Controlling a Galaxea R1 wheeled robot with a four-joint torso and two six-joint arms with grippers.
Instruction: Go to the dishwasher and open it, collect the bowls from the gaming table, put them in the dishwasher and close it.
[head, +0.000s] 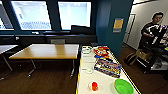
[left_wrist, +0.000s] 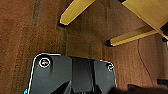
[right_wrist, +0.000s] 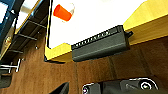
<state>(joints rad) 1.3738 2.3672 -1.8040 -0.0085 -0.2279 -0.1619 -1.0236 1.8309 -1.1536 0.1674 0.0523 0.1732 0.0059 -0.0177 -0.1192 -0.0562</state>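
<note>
Grippers: neither one's fingers can be made out; whether they stand open or closed, I cannot tell.
Left wrist plate (left_wrist: 72, 75): dark, with round fittings at its corners, hanging over brown wooden floor (left_wrist: 32, 32).
Legs (left_wrist: 75, 11): two pale yellow wooden legs with dark feet stand on that floor in the left wrist view; a thin cable lies beside them.
Right wrist plate (right_wrist: 120, 86): low over the same brown floor, just beside the end of the gaming table.
Gaming table (head: 110, 88): long, narrow, white top with a yellow edge strip, running from 6 o'clock up toward 12 in the head view, right of centre.
Green bowl (head: 123, 86): bright green, shallow, upright on the white top at about 5 o'clock, near the table's right edge.
Orange cup (head: 94, 86): sits in a small white dish, at 9 o'clock from the green bowl and apart from it; in the right wrist view it shows near the table's corner (right_wrist: 63, 12).
Boxes (head: 107, 67): colourful game boxes lie mid-table, at 12 o'clock from the bowl; more red and blue items lie beyond.
Black box (right_wrist: 101, 43): a dark ribbed unit fixed to the table's yellow end.
Wooden table (head: 46, 51): at 9 o'clock from the gaming table, below the windows.
Person (head: 151, 30): stands at 2 o'clock beside a dark rig.
</note>
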